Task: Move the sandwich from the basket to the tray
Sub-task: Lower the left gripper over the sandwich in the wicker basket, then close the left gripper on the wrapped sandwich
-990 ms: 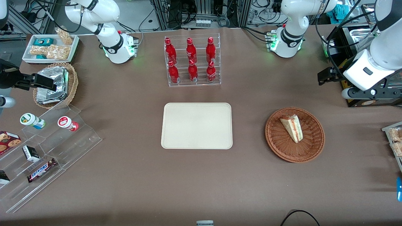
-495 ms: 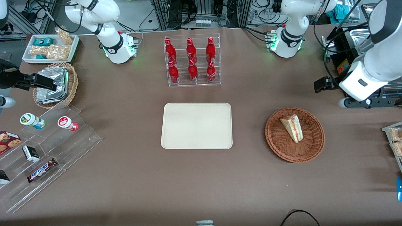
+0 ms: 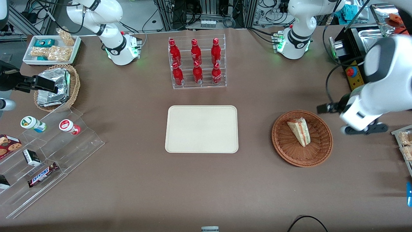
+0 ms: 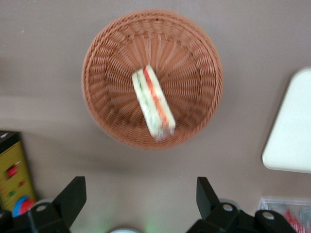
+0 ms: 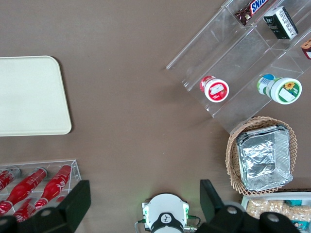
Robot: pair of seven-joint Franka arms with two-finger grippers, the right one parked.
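The sandwich, a pale wedge with a red-orange layer, lies in the round reddish-brown basket. The beige tray lies flat beside the basket, toward the parked arm's end, with nothing on it. My left gripper hovers in the air just off the basket's rim, toward the working arm's end and a little farther from the front camera than the sandwich. It is open wide, with only bare table between its fingers.
A clear rack of red bottles stands farther from the front camera than the tray. A yellow box with a red button sits near the working arm. At the parked arm's end are a stepped acrylic shelf and a tan basket of foil packs.
My left arm has swung toward the front camera and in toward the basket, bringing the gripper from near the yellow box to the basket's rim. Sandwich, basket and tray have not moved.
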